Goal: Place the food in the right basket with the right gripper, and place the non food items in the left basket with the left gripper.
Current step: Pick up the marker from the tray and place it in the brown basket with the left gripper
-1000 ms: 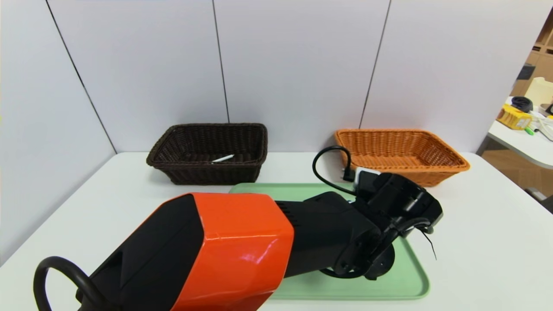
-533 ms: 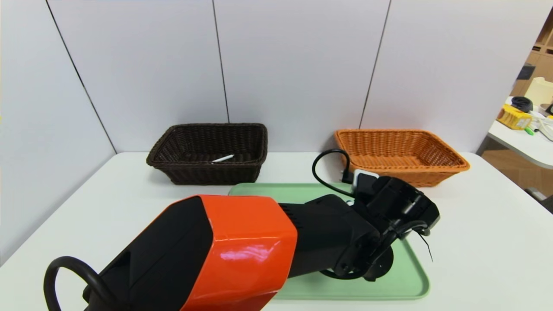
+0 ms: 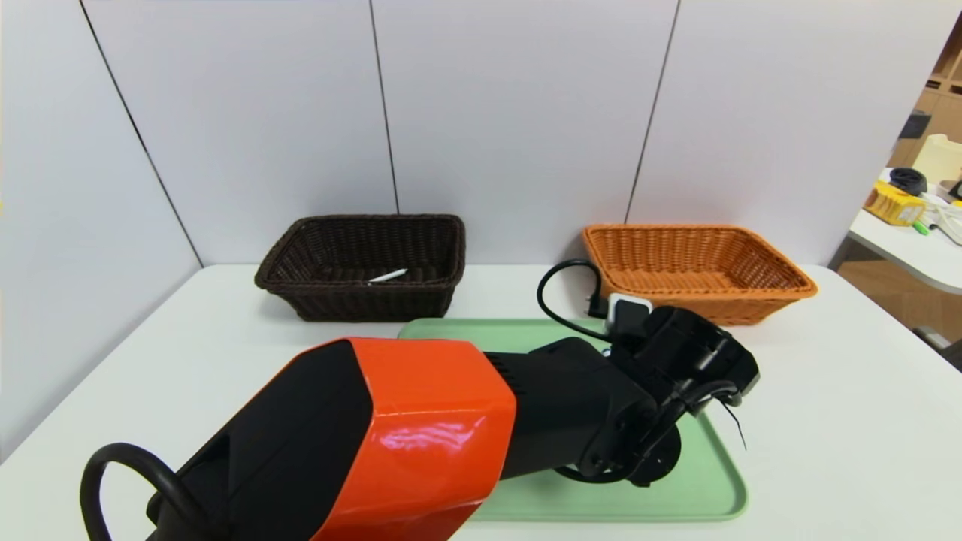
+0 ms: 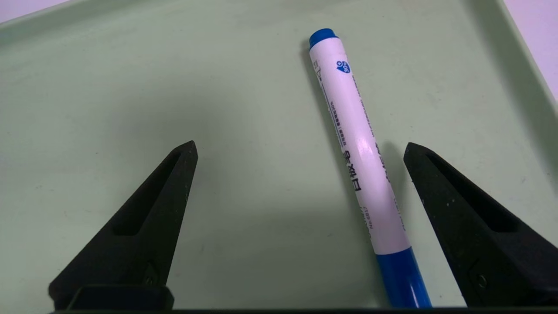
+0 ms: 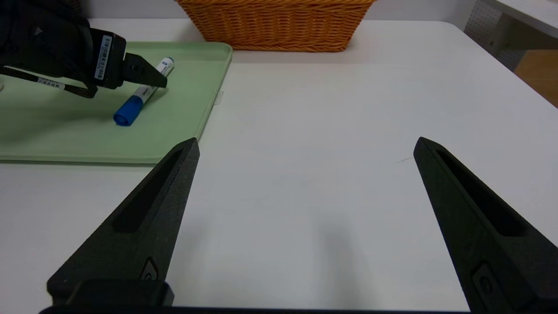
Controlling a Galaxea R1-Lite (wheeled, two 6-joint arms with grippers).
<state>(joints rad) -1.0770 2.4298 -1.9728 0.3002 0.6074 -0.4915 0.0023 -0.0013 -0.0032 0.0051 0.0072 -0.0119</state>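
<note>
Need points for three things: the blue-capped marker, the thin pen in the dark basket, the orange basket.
marker (image 4: 359,150): left wrist view, middle of its white barrel, lying on the green tray.
thin pen (image 3: 388,276): head view, middle of its white shaft, inside the dark basket.
orange basket (image 3: 782,264): head view, on its right rim.

White marker (image 4: 364,161) with blue cap and blue end: lying flat on the green tray, printed barrel uppermost. Thin white pen (image 3: 388,276): lying inside the dark brown basket (image 3: 301,248), on its floor, slightly angled. Dark brown woven basket: upright at the table's far left. Orange woven basket (image 3: 759,264): upright at the far right, flared sides. Tin can: not seen.
</note>
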